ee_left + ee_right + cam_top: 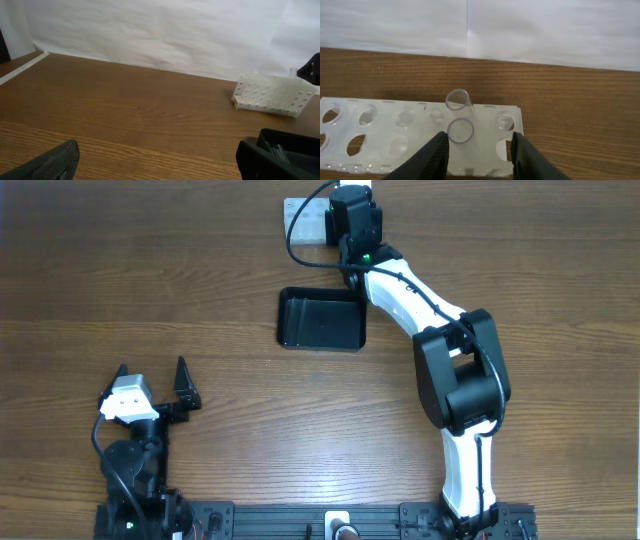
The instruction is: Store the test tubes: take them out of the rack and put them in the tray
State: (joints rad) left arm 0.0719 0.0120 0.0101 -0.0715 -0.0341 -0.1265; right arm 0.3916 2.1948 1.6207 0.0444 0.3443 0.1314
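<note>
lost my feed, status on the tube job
Right tool open over rack, straddling one of two standing tubes. Left tool open, near its base. No obstruction seen between rack and tray.

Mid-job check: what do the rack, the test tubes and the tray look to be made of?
Rack: translucent white plastic, probably; its walls look cloudy around the holes. Test tubes: clear and glossy, glass or clear plastic; cannot tell which. Tray: black plastic by its look, smooth with slight sheen.
</note>
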